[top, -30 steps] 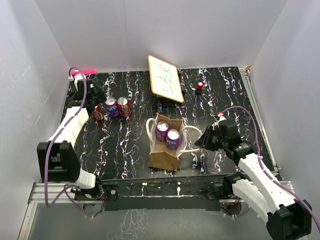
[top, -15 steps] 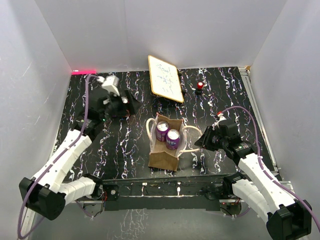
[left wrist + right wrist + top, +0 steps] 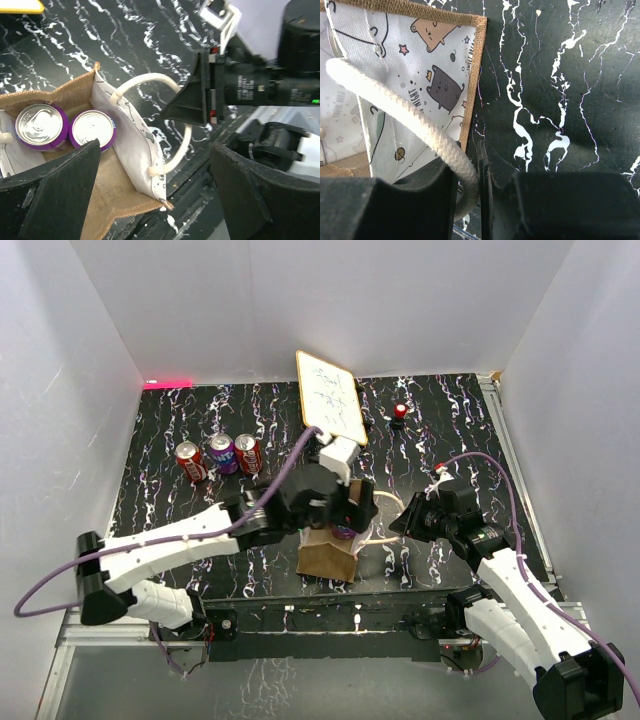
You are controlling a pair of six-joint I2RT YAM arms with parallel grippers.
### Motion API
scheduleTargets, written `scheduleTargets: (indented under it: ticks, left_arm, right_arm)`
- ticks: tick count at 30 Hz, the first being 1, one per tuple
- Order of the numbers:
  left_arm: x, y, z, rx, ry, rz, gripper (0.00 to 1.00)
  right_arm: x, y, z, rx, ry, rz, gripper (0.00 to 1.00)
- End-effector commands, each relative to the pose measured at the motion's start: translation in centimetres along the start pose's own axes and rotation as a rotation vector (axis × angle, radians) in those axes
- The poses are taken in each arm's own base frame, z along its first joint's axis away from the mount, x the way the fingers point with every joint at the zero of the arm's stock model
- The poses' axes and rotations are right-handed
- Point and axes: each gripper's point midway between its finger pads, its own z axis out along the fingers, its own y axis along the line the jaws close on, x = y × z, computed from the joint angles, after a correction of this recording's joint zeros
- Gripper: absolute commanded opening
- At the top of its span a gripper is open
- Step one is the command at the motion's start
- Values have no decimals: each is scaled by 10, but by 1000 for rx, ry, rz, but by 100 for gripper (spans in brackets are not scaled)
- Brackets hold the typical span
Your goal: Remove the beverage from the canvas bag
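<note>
Canvas bag (image 3: pixel 326 556) stood open near the front centre of the desk (image 3: pixel 450 420). Two purple cans (image 3: pixel 40 125) sat upright inside it, side by side and touching. Left gripper (image 3: pixel 155 150) hung over the bag's mouth, jaws wide apart, holding nothing. Right gripper (image 3: pixel 467 175) was at the bag's right side, jaws clamped on the cream rope handle (image 3: pixel 395 107). Three more cans (image 3: pixel 221 455) stood in a row at back left, well apart from the bag.
</note>
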Motion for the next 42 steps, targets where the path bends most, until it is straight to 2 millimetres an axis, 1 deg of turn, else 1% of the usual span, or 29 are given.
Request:
scheduleTargets:
  ticks: [1, 2, 5, 15, 23, 31, 36, 42]
  left_arm:
    - [13, 29, 10, -282, 18, 121, 88]
    - [22, 34, 16, -313, 42, 130, 88]
    - [38, 42, 24, -363, 84, 133, 88]
    - [65, 67, 32, -494, 137, 123, 85]
    - [90, 67, 51, -505, 228, 68, 84]
    - [106, 75, 73, -508, 281, 36, 84]
    - [106, 77, 86, -504, 281, 29, 84]
    - [107, 94, 97, -546, 298, 26, 84]
  right_arm:
    - [-11, 7, -1, -28, -50, -27, 23]
    - [-11, 7, -1, -28, -50, -27, 23]
    - [-12, 7, -1, -28, -50, -27, 23]
    - [-11, 7, -1, -28, -51, -28, 23]
    - [-12, 8, -1, -30, -51, -29, 23]
    - [-12, 8, -1, -32, -53, -30, 23]
    - [-12, 9, -2, -35, -53, -31, 23]
    - [-11, 8, -1, -35, -51, -32, 23]
